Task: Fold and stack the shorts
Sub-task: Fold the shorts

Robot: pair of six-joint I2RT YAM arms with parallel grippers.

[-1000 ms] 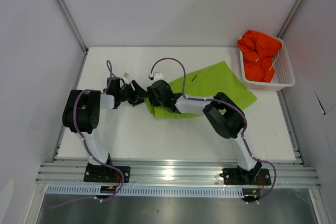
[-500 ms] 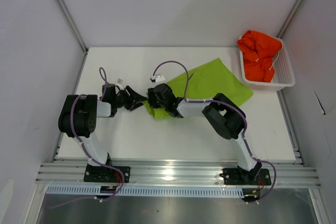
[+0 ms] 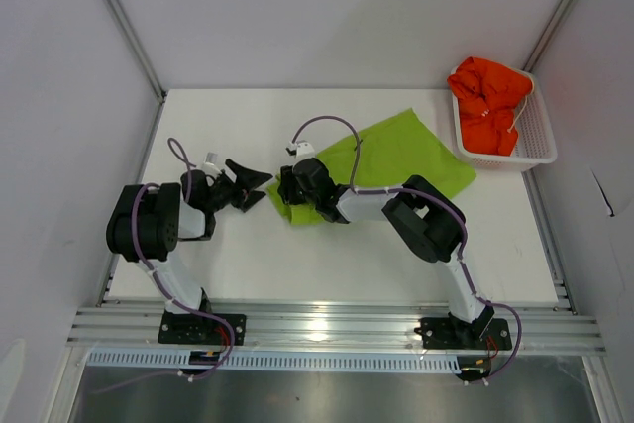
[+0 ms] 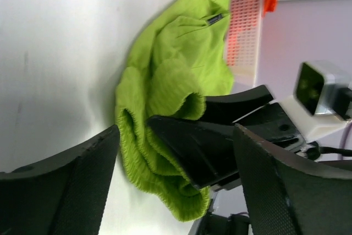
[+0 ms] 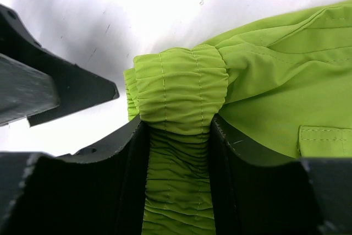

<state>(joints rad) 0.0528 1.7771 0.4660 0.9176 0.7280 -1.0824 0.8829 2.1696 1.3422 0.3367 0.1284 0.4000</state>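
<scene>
The lime green shorts (image 3: 396, 154) lie spread on the white table, their gathered waistband bunched at the left end (image 5: 179, 81). My right gripper (image 3: 288, 191) (image 5: 179, 127) is shut on that waistband, and the ruched cloth fills the gap between its fingers (image 5: 127, 160). My left gripper (image 3: 250, 185) (image 4: 176, 136) stands open just left of the bunch, apart from the green cloth (image 4: 176, 75), with the right gripper's black finger (image 4: 203, 149) in front of it. The orange-red shorts (image 3: 487, 101) sit crumpled in the basket.
The white mesh basket (image 3: 540, 151) (image 4: 245, 26) stands at the table's back right corner. Grey walls close in the table on the left, back and right. An aluminium rail (image 3: 327, 329) runs along the near edge by the arm bases.
My left gripper has drawn back to the left, away from the green waistband, and its jaws have spread wider. The right gripper has kept its hold and stayed nearly still.
</scene>
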